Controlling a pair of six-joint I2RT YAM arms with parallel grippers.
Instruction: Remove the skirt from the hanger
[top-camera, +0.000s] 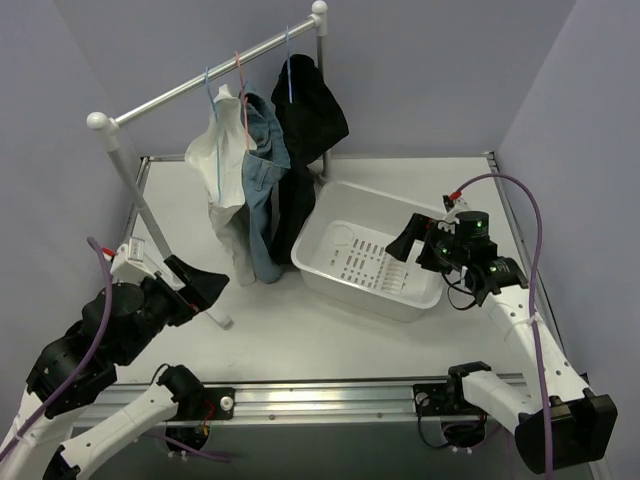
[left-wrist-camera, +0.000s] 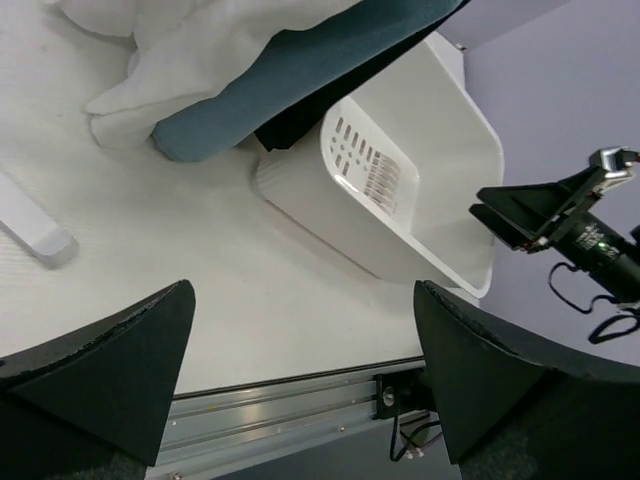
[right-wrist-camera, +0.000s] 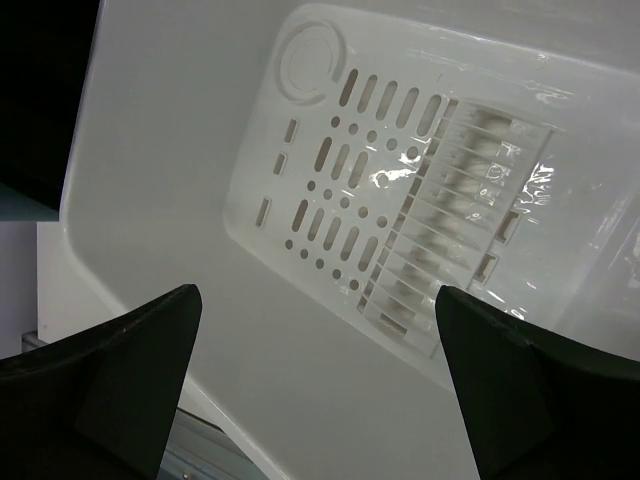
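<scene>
Over the white plastic tub (top-camera: 372, 296), the right gripper (right-wrist-camera: 318, 335) is wide open and holds nothing. At the near left, the left gripper (left-wrist-camera: 300, 345) is open and empty too. Far back, the big black pleated skirt (top-camera: 306, 110) hangs on its thin light-blue wire hanger (top-camera: 289, 72) from the white rail (top-camera: 180, 93). The tub sits close by, likely to catch it.

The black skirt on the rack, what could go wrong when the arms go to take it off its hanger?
1. The skirt hangs right against the denim garment, so an end effector could pinch both fabrics.
2. Its hanger only hooks over the rail; a pull might drag the hanger off too instead of freeing the skirt.
3. The right end effector sits over the white tub and could knock its rim when it moves.
</scene>
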